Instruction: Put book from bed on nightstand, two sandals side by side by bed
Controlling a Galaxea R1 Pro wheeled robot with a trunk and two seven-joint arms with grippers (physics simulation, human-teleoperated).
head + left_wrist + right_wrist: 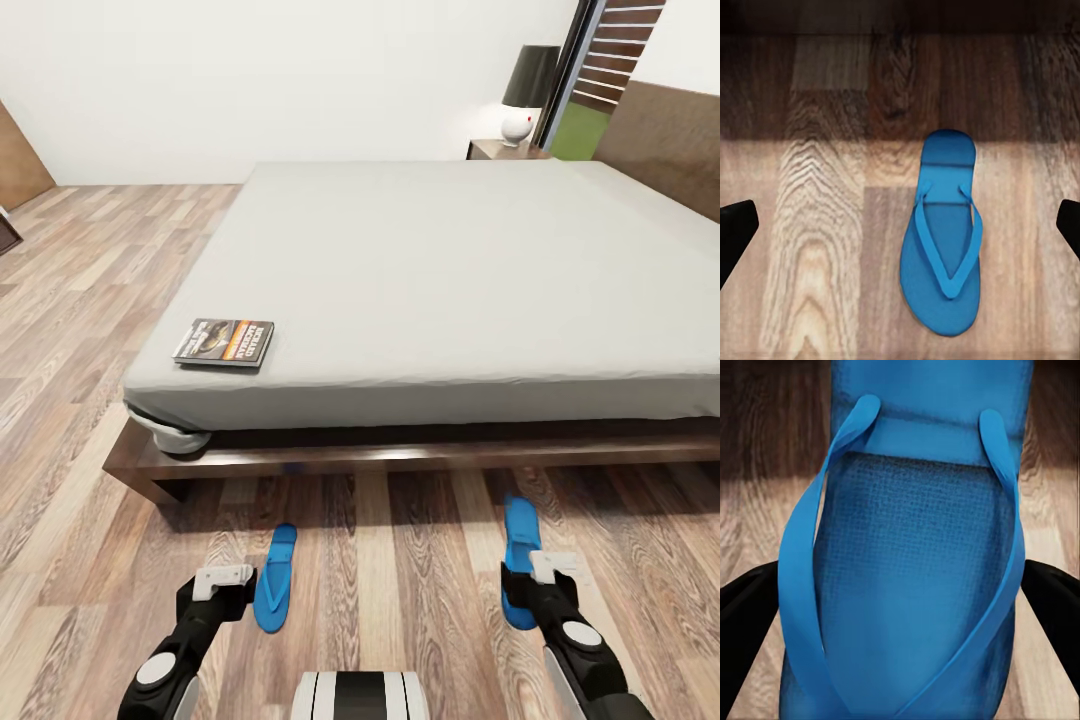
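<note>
The bed (450, 290) took up most of the head view, grey mattress on a low dark frame, w/ wood-plank floor (90, 300) all around the near and left sides. At the far right corner sat a nightstand (497, 150) w/ a lamp (527, 92) on it, prob the drop spot for the book since it was the one in sight.

The book (224, 342) lay flat near the left near corner of the mattress, untouched, so that part of the task wasn't done yet.

Both sandals were on the floor just near the bed's near edge but well apart, not side by side. The left sandal (275, 578) lay just right of the left gripper (224, 580); in the left wrist view the same sandal (943, 234) sat between the wide-spread fingers (735, 232), nothing held, gripper hovering above it.

The right sandal (520, 560) was partly under the right gripper (552, 570). In the right wrist view the sandal (919, 585) looked huge, fingers (746, 630) flanking both edges, jaws apart and straddling it. Looked lined up for a grab, likely to carry it over next to the other one, but contact couldn't be confirmed.
</note>
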